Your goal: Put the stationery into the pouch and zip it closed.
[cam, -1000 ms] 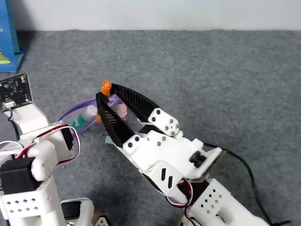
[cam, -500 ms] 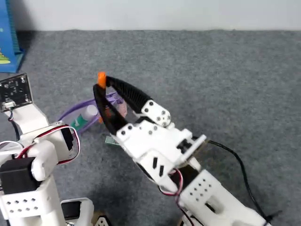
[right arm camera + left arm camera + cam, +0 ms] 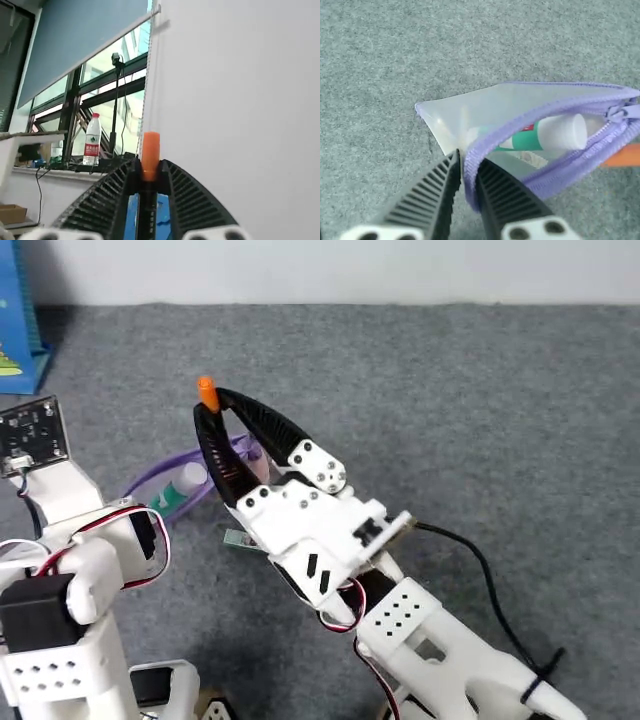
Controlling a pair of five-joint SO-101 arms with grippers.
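My right gripper was clenched on an orange pen, lifted off the grey surface, with the pen's end poking out past the black fingertips. Seen from the right wrist, the pen stood pinched between the two fingers of the gripper, with a white wall beyond it.

My left gripper was grasping the purple zip edge of the pouch, one finger on each side of the rim. The translucent pouch hung from those fingertips, its zip undone and its mouth gaping. Inside it, a little past the fingertips, lay a glue stick with a white cap and a green label.

From above, the pouch sat partly under the right gripper's fingers. An orange sliver just beyond the zip's far end may have been the pen's lower part; I could not tell.
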